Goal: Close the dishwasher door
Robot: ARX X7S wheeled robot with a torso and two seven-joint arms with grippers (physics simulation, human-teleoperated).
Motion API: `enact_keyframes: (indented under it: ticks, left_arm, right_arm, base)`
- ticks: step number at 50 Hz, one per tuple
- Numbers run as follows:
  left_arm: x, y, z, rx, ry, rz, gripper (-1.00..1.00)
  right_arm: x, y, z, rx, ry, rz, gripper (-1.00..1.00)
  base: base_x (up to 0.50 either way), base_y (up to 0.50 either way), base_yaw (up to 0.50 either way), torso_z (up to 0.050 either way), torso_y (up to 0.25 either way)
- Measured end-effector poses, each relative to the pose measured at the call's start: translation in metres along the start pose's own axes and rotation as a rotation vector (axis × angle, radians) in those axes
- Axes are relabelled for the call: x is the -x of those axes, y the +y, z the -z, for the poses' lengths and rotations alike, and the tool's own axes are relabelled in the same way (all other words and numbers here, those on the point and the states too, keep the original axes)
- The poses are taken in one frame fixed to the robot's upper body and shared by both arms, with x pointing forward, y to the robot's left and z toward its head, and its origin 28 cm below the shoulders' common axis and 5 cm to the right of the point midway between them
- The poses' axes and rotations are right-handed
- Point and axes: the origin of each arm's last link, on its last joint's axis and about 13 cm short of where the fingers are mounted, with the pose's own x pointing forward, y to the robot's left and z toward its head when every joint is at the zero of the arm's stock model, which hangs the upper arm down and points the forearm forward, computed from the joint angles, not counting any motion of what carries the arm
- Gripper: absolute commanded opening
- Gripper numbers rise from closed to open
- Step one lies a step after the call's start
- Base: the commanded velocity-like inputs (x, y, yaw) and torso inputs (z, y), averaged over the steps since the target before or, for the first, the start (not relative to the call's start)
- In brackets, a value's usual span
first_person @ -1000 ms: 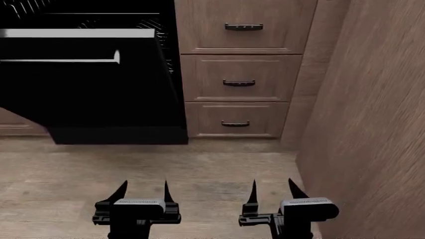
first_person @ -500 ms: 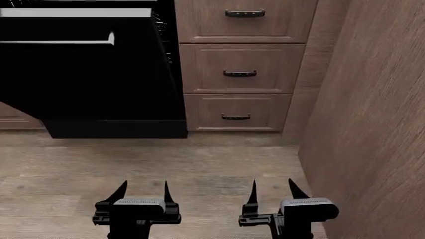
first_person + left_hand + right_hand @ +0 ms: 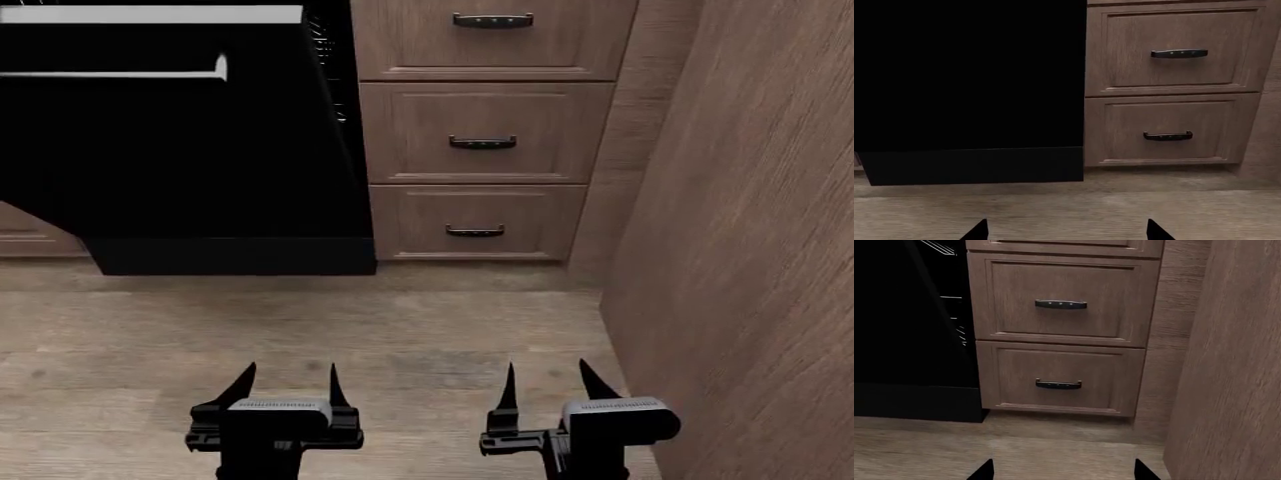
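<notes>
**Dishwasher door hanging open – where we'd push it**

So the dishwasher door (image 3: 174, 150) is tilted out from the cabinet run, just left of the stack of wooden drawers (image 3: 481, 140), with a bit of wire rack (image 3: 324, 50) peeking out past its right edge. The door is well ahead of both arms, nothing touching it.

Our guess on handling: it's a rigid, hinged slab, probably fairly heavy but swinging on its bottom hinge, so it shouldn't need gripping at all. The glossy black face looks slippery, so we'd push near the top, at the silver bar handle (image 3: 114, 73) or the grey top edge (image 3: 147, 14), where leverage is best. It likely won't flex or break.

The left gripper (image 3: 286, 385) and right gripper (image 3: 547, 385) both hover low over the floor (image 3: 400, 330), fingers (image 3: 242, 384) spread apart and holding nothing.

Labels or writing: we can't spot any. The door is plain black and the drawer fronts are bare wood with dark handles.
</notes>
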Motion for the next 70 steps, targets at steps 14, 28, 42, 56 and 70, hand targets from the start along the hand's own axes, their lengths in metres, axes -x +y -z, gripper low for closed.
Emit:
enact_keyframes:
  ticks: [14,28,42,56,70]
  left_arm:
    - [-0.0002,0.0000,0.0004,0.001,-0.003,-0.002,1.00]
    - [-0.0001,0.0000,0.0007,-0.003,-0.006,-0.005,1.00]
    - [-0.0002,-0.0005,0.0006,0.000,-0.005,-0.005,1.00]
    - [-0.0006,0.0004,0.0005,0.002,-0.006,-0.007,1.00]
    - [-0.0007,0.0006,0.0005,-0.001,-0.007,-0.006,1.00]
  right_arm:
    - [-0.0002,0.0002,0.0001,0.002,0.000,0.000,1.00]
    - [-0.0007,0.0006,-0.0001,0.003,0.000,0.002,1.00]
    - [-0.0010,0.0000,-0.0007,0.022,-0.009,0.014,1.00]
    - [-0.0006,0.0003,-0.0002,0.033,-0.011,0.016,1.00]
    - [-0.0008,0.0004,0.0003,0.036,-0.010,0.016,1.00]
  base:
    - [0.00,0.00,0.00,-0.039,0.000]
    - [0.00,0.00,0.00,0.000,0.000]
    - [0.00,0.16,0.00,0.000,0.000]
    - [0.00,0.35,0.00,0.000,0.000]
    - [0.00,0.35,0.00,0.000,0.000]
